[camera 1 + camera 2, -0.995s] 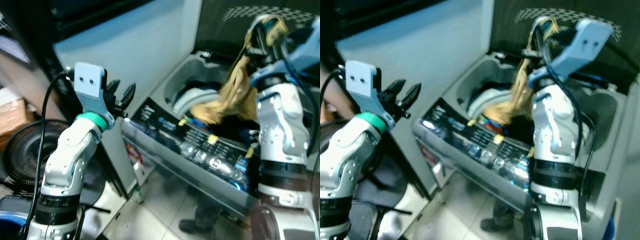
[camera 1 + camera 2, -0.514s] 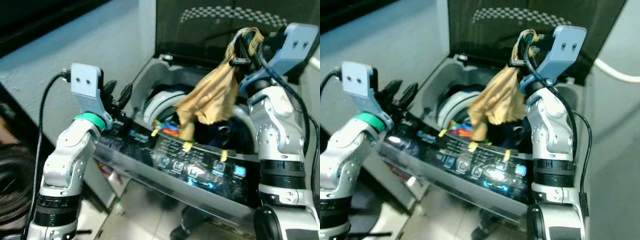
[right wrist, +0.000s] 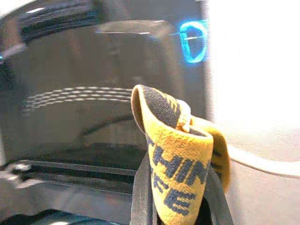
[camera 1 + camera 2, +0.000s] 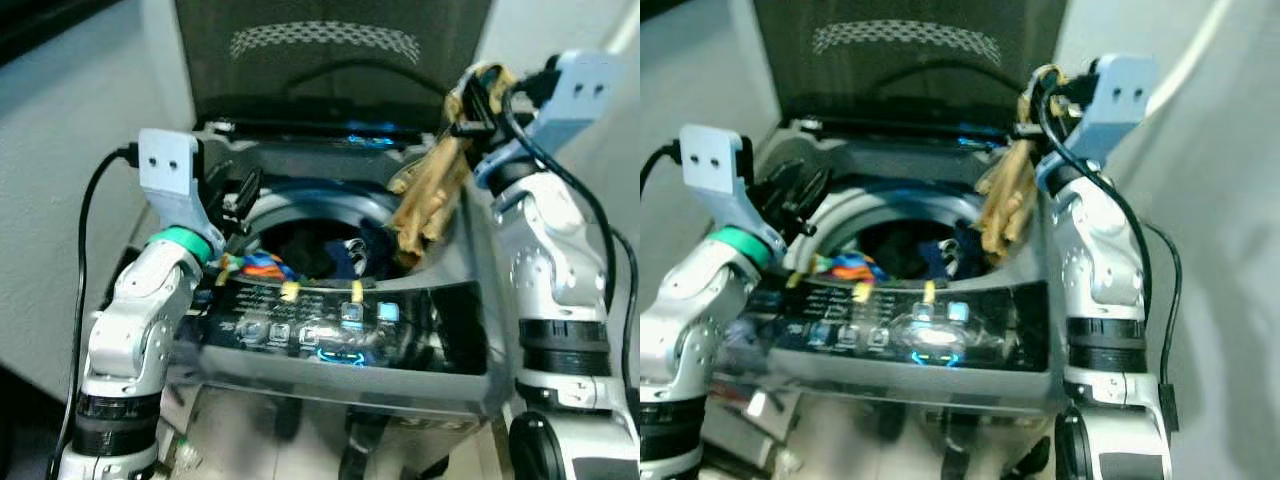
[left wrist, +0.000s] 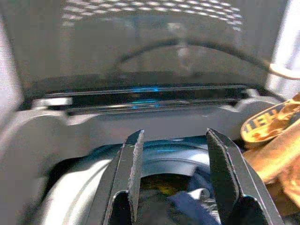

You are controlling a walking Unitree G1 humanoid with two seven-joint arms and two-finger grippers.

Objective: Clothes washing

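Note:
A top-loading washing machine (image 4: 340, 345) stands before me with its dark lid (image 4: 330, 60) raised. Dark and blue clothes (image 4: 330, 250) lie in its drum. My right gripper (image 4: 478, 92) is shut on a tan garment (image 4: 428, 200) with a yellow lettered waistband (image 3: 176, 154). The garment hangs over the drum's right rim. My left gripper (image 5: 173, 164) is open above the drum's left rim, holding nothing. A lit control panel (image 4: 330, 325) runs along the machine's front.
Pale walls close in on both sides of the machine (image 4: 1200, 200). Coloured tags (image 4: 258, 265) sit on the panel's left end. A black cable (image 4: 85, 230) runs down from my left wrist.
The camera has swung so the machine now sits square in front. The right gripper with the garment has shifted toward the drum's right rim. The left gripper now hangs over the left rim.

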